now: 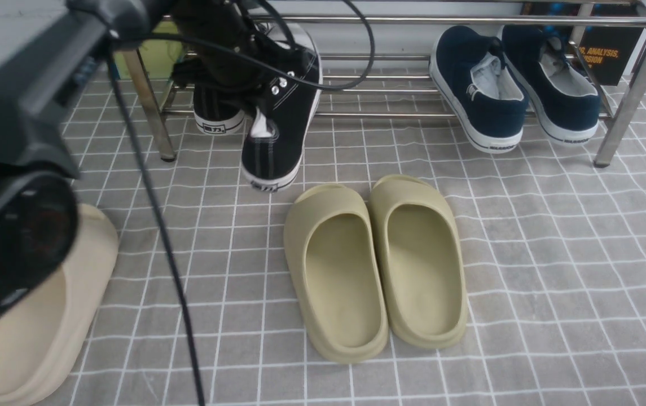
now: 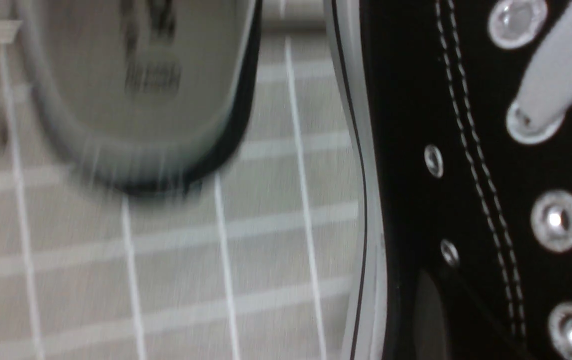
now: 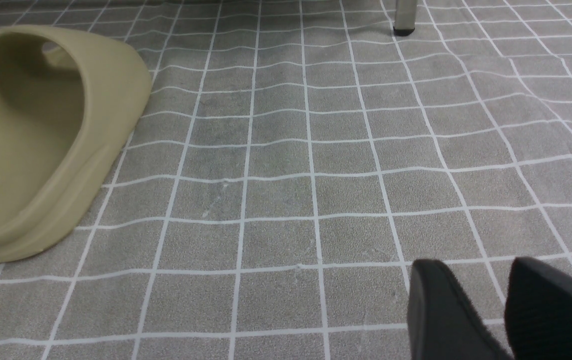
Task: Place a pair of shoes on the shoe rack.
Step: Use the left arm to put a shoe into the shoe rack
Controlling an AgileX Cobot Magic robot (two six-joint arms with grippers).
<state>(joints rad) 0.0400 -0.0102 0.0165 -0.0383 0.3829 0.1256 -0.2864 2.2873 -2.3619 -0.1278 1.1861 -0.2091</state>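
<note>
1. One grey mat (image 1: 554,254) with a white grid covers the whole floor.
2. The shoe rack (image 1: 390,115), made of silver bars, runs across the far side with its legs on the mat.
3. The left arm (image 1: 18,113) fills the near left of the front view and extends to the rack's left end. A black cable (image 1: 159,225) hangs from it.
4. Two olive slides (image 1: 334,270) lie touching side by side on the mat in front of the rack. A beige slide (image 1: 46,327) lies at the near left, partly hidden by the arm.
5. Two navy slip-ons (image 1: 478,90) sit on the rack's right part, heels overhanging the front bar.
6. At the rack's left end, the left black sneaker (image 1: 212,107) sits on the bars, heel toward the camera. Just beside it, the right black sneaker (image 1: 280,129) is tilted, toe up over the bars and heel low beyond the front bar.
7. The left gripper (image 1: 232,79) is at the tilted sneaker's opening. Its fingers hold it.
8. The right gripper (image 3: 480,280) is low over bare mat, with a narrow gap between its fingers (image 3: 440,310) and nothing in it.
</note>
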